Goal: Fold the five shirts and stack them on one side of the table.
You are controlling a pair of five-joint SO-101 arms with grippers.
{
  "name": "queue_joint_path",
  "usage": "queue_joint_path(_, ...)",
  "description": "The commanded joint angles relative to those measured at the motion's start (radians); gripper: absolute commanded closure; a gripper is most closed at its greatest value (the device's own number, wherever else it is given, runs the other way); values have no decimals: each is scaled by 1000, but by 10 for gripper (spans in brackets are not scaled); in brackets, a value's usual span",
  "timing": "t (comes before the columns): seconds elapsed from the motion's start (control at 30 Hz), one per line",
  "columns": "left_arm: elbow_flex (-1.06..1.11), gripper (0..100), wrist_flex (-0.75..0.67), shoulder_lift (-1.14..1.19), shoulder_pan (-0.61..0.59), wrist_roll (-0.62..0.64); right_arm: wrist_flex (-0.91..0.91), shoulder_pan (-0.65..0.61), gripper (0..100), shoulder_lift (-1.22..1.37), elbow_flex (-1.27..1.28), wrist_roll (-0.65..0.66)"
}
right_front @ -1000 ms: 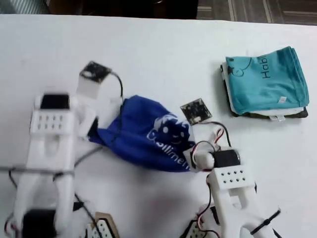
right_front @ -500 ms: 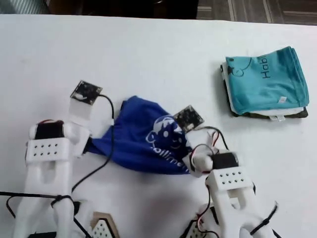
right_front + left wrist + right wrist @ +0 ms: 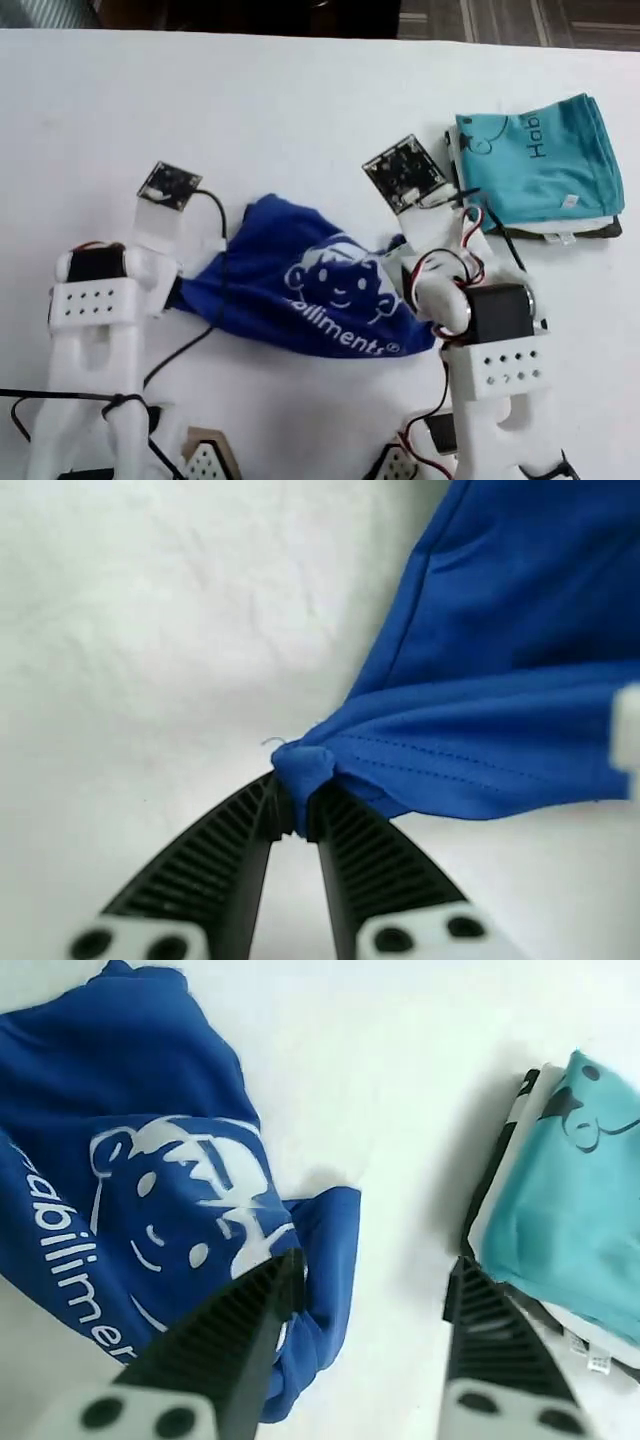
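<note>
The left pincer (image 3: 299,815) is closed on a corner of the blue shirt (image 3: 310,295); its long axis runs from there to the open right pincer (image 3: 375,1270).

Bright, diffuse light; white table (image 3: 300,100) washed out; soft shadow beside folded stack (image 3: 565,1195).

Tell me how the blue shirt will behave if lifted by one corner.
Probably floppy: the blue shirt bunches where the left gripper pinches it. Likely light, and it would drape: folds run from that pinch.
</note>
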Motion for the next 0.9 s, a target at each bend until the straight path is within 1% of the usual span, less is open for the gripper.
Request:
queue_joint_path(0.0, -15, 974, -6, -29, -12, -8, -19, 4, 769, -8, -46, 8)
queue_joint_path(0.1, -16, 974, -8, -29, -14, -8, -96, 4, 769, 71, -55, 8)
queue_joint_path(0.2, -16, 974, -11, -29, -14, -8, -131, -22, 769, 251, -140, -32)
queue_joint_path(0.27, -16, 974, -11, -29, -14, -8, -110, -59, 769, 403, -253, -78)
queue_joint_path(0.37, -16, 974, -6, -29, -14, -8, -53, -153, 769, 631, -468, -121)
queue_joint_path(0.5, -15, 974, -5, -29, -14, -8, 4, -255, 769, 906, -741, -129)
queue_joint_path(0.7, -12, 974, 12, -29, -15, -6, 67, -291, 769, 1257, -1073, -135)
queue_joint_path(0.87, -16, 974, 26, -29, -31, -6, 124, -308, 769, 1494, -1315, -157)
